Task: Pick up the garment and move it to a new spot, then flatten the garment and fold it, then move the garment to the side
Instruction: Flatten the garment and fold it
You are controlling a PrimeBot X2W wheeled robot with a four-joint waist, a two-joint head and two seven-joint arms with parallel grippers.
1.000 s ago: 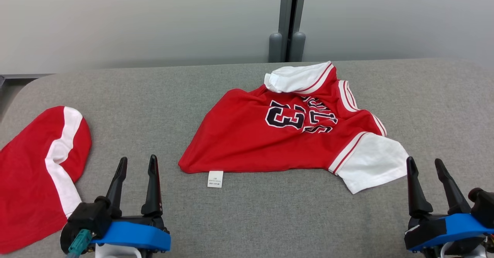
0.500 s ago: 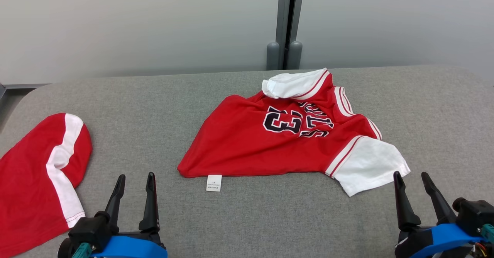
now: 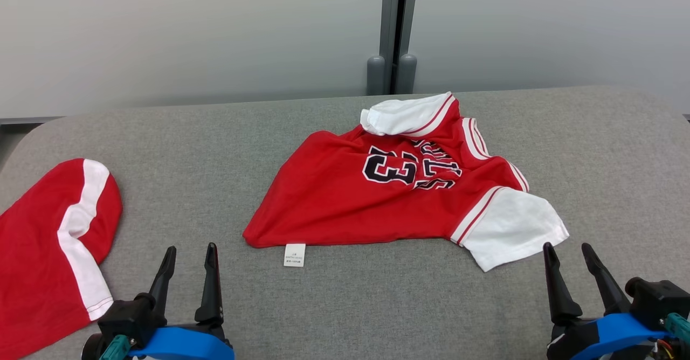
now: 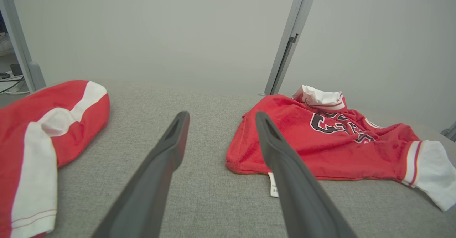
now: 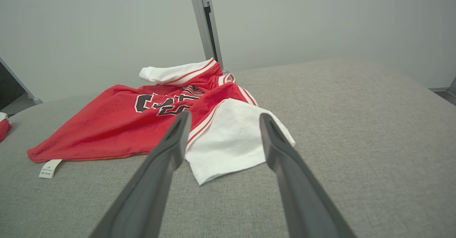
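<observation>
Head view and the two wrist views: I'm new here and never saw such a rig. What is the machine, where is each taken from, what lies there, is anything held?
It is a wheeled robot with two arms. The head view looks down from its head; the dark two-fingered tongs at the bottom are its left gripper and right gripper. Each wrist view looks along that arm's own gripper. On the grey padded surface lie a crumpled red jersey with white sleeves and, at the left, another red-and-white garment. Both grippers are open, holding nothing.

jersey [image 3: 345,198] lies on couch [image 3: 215,150], right of shorts [image 3: 38,252].
</observation>
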